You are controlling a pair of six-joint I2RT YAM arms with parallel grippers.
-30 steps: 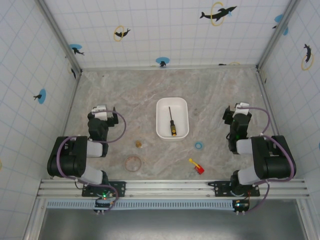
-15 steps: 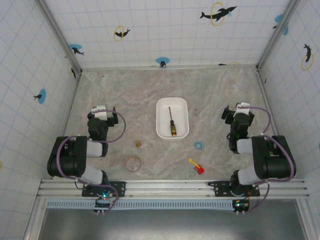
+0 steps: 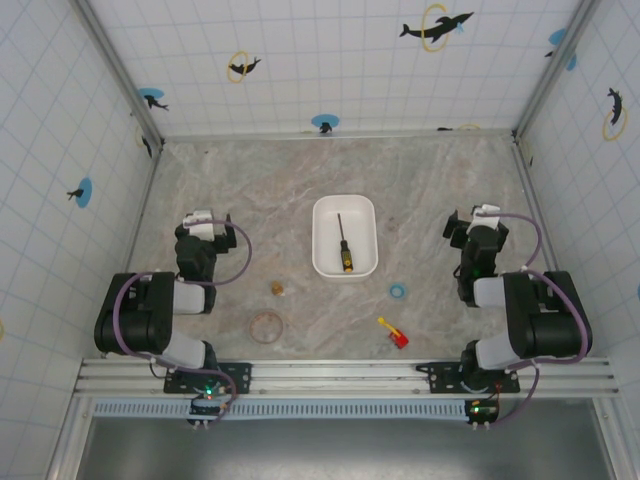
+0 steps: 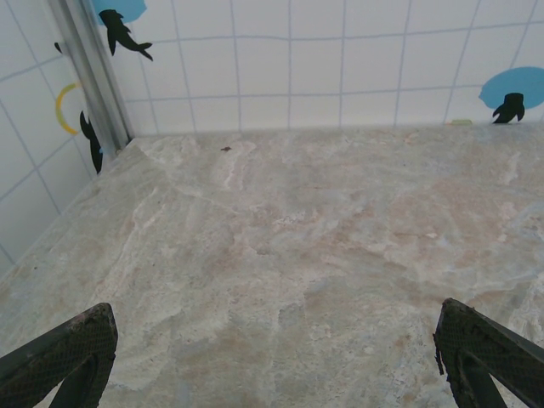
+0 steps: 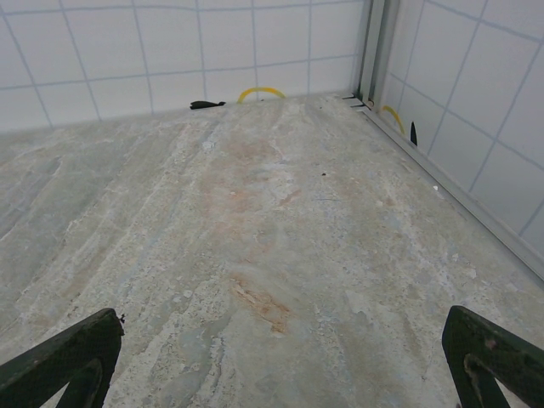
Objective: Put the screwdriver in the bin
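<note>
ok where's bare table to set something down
Widest bare stretch: far table between the bin and back wall. Bare strips between the bin and the left claw, and the right claw. Crowded: near edge, with brown piece, clear ring, blue ring, red-and-yellow toy.

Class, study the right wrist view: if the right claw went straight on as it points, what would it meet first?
The way looks free: ahead of the right claw lies marble table, then the tiled back wall. Tilt is unclear, so it may graze the table first.

screwdriver [image 3: 343, 246] x1, bin [image 3: 320, 212] x1, rings [image 3: 392, 291] x2
</note>
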